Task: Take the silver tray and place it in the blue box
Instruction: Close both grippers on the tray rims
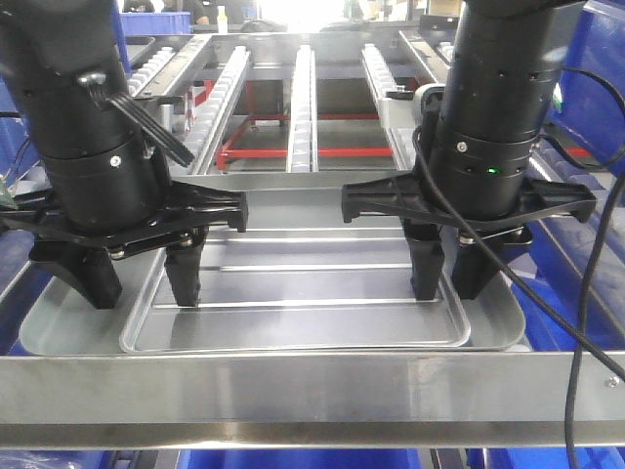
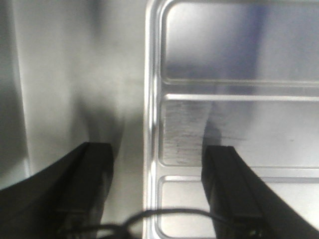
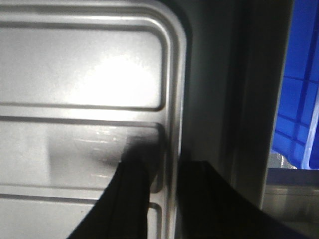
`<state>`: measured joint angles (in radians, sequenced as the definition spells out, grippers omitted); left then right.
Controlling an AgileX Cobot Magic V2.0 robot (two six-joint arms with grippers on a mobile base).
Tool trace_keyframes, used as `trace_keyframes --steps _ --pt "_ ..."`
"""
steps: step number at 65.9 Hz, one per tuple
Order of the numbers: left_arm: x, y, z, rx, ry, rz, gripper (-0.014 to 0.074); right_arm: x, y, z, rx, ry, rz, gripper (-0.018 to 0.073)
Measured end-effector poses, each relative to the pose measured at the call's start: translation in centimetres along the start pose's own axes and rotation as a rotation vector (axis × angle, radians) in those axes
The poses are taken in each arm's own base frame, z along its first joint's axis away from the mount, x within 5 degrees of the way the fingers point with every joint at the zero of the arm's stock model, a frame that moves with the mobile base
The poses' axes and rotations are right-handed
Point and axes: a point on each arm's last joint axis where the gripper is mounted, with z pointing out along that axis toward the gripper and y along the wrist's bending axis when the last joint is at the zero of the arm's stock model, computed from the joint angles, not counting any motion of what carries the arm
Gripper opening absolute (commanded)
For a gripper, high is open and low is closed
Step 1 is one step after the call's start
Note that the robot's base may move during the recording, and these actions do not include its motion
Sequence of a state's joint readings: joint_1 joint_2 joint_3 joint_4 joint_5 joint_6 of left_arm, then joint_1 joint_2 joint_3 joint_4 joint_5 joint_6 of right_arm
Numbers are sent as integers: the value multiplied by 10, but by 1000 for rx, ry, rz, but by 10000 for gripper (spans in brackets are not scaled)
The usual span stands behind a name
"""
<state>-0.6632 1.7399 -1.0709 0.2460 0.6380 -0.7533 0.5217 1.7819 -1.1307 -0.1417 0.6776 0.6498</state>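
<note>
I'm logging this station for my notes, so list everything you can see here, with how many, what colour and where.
silver tray: one, shiny silver, ribbed, lying inside the wider tray
wider tray: one, dull silver, under the silver tray, behind the front bar
front bar: one, steel, across the near edge
roller rails: several, silver, behind the trays
red frame: one, red, beneath the rails
blue box: one, blue, right of the trays
cable: one, black, hanging by the right arm
left tool: black, open, straddling the silver tray's left rim
right tool: black, seemingly closed on its right rim
</note>
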Motion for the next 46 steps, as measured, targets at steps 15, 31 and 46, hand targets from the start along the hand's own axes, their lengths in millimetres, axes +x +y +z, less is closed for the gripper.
trace_keyframes --steps 15,31,46 --pt "0 0 0 0 0 0 306 0 0 0 0 0 0 302" --pt "0 0 0 2 -2 0 148 0 0 0 0 0 0 302" --pt "0 0 0 -3 2 2 -17 0 0 0 0 0 0 299"
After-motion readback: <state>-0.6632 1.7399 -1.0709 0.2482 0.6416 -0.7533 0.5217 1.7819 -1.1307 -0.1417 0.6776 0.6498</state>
